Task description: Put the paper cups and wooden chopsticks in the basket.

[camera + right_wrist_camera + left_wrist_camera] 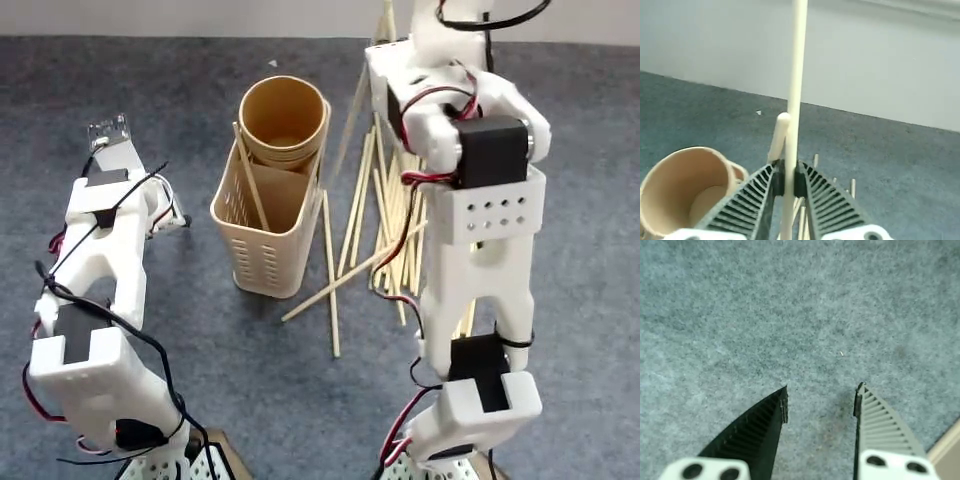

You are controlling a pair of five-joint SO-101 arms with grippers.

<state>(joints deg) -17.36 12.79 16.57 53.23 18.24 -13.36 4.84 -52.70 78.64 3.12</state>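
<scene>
The basket (265, 235) stands upright on the grey carpet (560, 130) between my 2 arms. The stacked paper cups (283, 120) sit nested in its far end and 1 stick (250, 180) leans inside, so I judge only sticks are left. The loose chopsticks (385, 215) lie fanned just beside it, under my right arm. My right pincer (788, 172) is pressed onto 2 upright chopsticks (796, 90), held high near the cups so they can drop in end-first. My left pincer (821, 395) hangs spread over bare carpet, holding nothing.
</scene>
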